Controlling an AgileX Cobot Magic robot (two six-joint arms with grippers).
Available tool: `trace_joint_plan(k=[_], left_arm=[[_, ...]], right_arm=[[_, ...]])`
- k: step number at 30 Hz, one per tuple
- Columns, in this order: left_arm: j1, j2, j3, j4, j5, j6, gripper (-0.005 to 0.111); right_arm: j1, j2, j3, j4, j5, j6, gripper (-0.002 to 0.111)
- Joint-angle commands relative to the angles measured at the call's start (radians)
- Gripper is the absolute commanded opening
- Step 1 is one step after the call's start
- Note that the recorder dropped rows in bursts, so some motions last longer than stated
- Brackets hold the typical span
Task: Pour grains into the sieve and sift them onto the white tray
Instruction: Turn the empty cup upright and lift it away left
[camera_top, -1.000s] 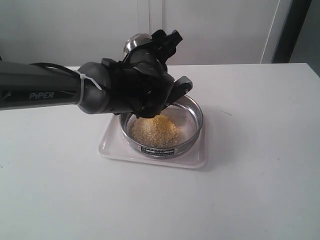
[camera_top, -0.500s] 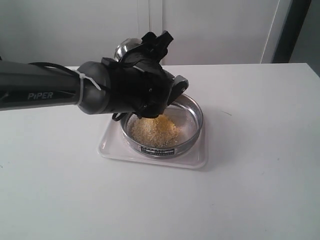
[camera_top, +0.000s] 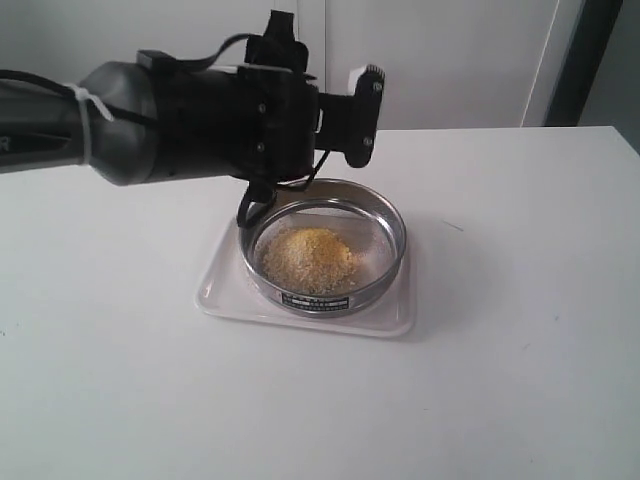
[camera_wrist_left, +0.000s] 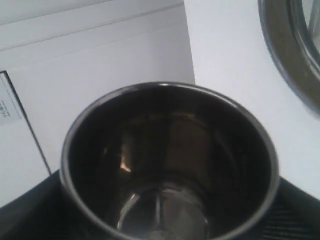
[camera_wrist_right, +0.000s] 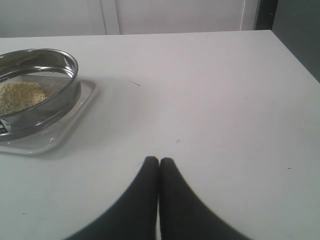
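The sieve (camera_top: 393, 226) rests on the white tray (camera_top: 222, 290), its dark label plate (camera_top: 318, 299) facing the front. A sandy yellow pile of grains (camera_top: 308, 257) lies on its mesh. My left gripper (camera_top: 345, 115) hovers above the sieve's far rim, shut on a small steel cup (camera_wrist_left: 170, 165). The cup looks empty inside and is hidden behind the wrist in the exterior view. The right wrist view shows the sieve (camera_wrist_right: 62, 92), the grains (camera_wrist_right: 20, 95) and the tray (camera_wrist_right: 75, 117). My right gripper (camera_wrist_right: 159, 161) is shut on nothing, low over bare table to the tray's right.
The white table (camera_top: 520, 300) stretches around the tray. A pale wall with panel seams (camera_top: 300, 40) stands behind it, and a dark upright strip (camera_top: 585, 60) at the far right. The left arm's body (camera_top: 120, 120) reaches in from the left above the table.
My left wrist has turned back from its tipped pose over the sieve and risen. The cup, seen behind the gripper before, is now hidden in the exterior view. The pile is unchanged.
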Motion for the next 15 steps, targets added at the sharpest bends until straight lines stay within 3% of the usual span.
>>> trace_joint_plan(k=[1,12,15], left_arm=[[0.039,-0.048,-0.003,-0.101,-0.059,-0.095,0.0],[0.185,-0.138,-0.003,-0.599,-0.285,-0.099,0.0],[0.21,-0.154,0.001,-0.664,-0.305,-0.097,0.0]], right_arm=[[0.002,-0.006,0.006,-0.007,-0.012,-0.001,0.0],[0.002,-0.006,0.006,-0.007,-0.012,-0.001,0.0],[0.002,-0.006,0.006,-0.007,-0.012,-0.001,0.0]])
